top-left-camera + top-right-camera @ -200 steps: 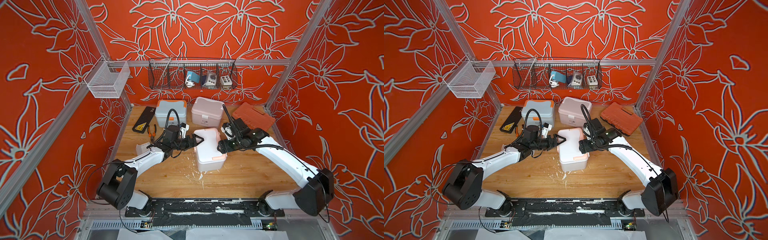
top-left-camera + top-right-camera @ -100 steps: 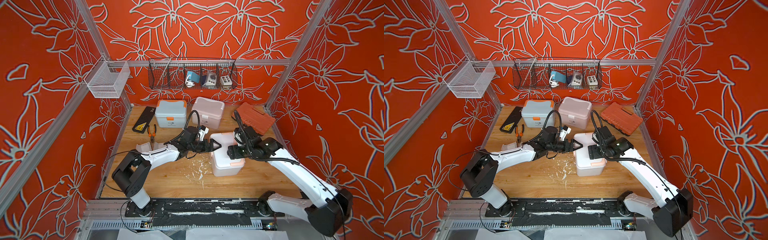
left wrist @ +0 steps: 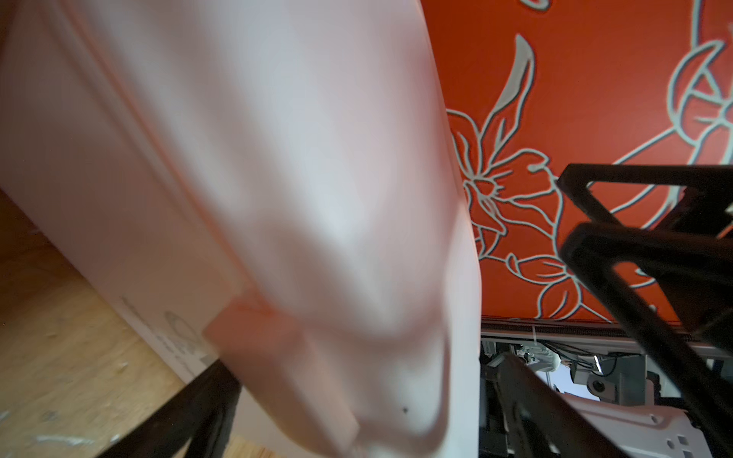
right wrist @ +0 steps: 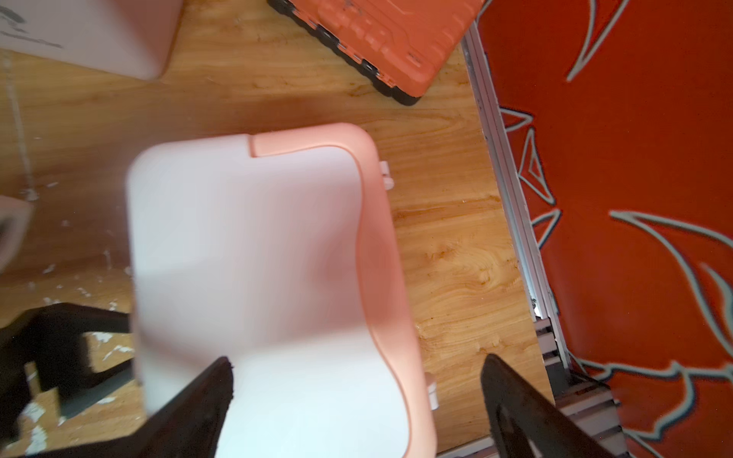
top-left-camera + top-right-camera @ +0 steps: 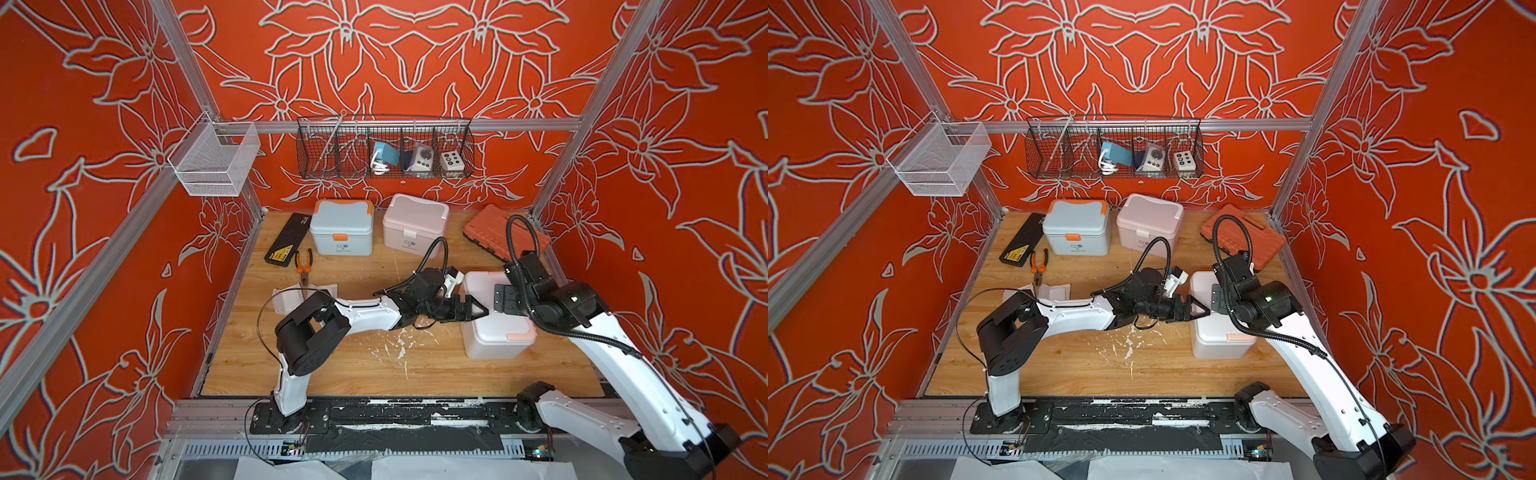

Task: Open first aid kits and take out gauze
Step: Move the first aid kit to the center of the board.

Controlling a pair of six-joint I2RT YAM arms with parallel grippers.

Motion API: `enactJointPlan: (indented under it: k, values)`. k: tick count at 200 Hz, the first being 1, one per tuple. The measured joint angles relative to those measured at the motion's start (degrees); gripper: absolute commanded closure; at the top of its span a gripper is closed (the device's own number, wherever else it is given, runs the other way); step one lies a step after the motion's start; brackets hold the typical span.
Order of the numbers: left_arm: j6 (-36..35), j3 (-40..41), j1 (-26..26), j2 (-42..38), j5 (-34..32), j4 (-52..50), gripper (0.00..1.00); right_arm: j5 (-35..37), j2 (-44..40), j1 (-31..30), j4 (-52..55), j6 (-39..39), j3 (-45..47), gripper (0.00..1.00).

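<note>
Your left hand (image 5: 478, 309) gapes wide beside the white-and-peach first aid kit (image 5: 494, 336); your right hand (image 4: 357, 363) spreads wide above it.

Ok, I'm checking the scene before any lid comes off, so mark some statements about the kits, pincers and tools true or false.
The white kit with peach trim has its lid shut. True.
The left pincer is clamped shut. False: its jaws stand open beside that kit.
The pliers lie next to the black case. True.
The blue-grey kit stands open. False: its lid is down.
The right pincer is open over the peach-trimmed kit's lid. True.
</note>
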State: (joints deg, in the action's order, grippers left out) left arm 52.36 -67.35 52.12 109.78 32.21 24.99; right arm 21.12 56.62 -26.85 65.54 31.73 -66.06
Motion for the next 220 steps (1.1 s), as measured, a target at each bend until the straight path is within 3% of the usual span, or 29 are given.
enactJointPlan:
  k: [32, 71, 102, 129, 177, 220]
  values:
    - [0.2, 7.9, -2.1, -5.4, -1.0, 3.1, 0.02, -11.1, -2.8, 0.0, -2.4, -3.8, 0.0, 0.14]
    - [-1.6, 22.4, -11.9, -23.6, -6.0, 0.9, 0.02, -21.5, -1.2, -4.2, -6.4, -5.0, 0.1, 0.18]
    - [-5.1, 28.0, -16.0, -38.3, -10.7, -3.8, 0.02, -22.2, 6.1, -14.3, -9.6, -4.2, 0.1, 0.17]
    - [-7.6, 31.3, -19.4, -46.9, -12.8, -8.5, 0.02, -19.7, 15.3, -18.0, -11.4, -3.4, 0.1, 0.15]
    - [-9.6, 34.8, -24.0, -52.7, -14.0, -15.1, 0.02, -14.3, 27.4, -17.6, -14.5, -1.9, 0.5, 0.13]
    - [-10.5, 35.1, -25.0, -54.1, -13.4, -17.1, 0.02, -12.1, 28.6, -11.7, -17.4, -2.4, 3.3, 0.13]
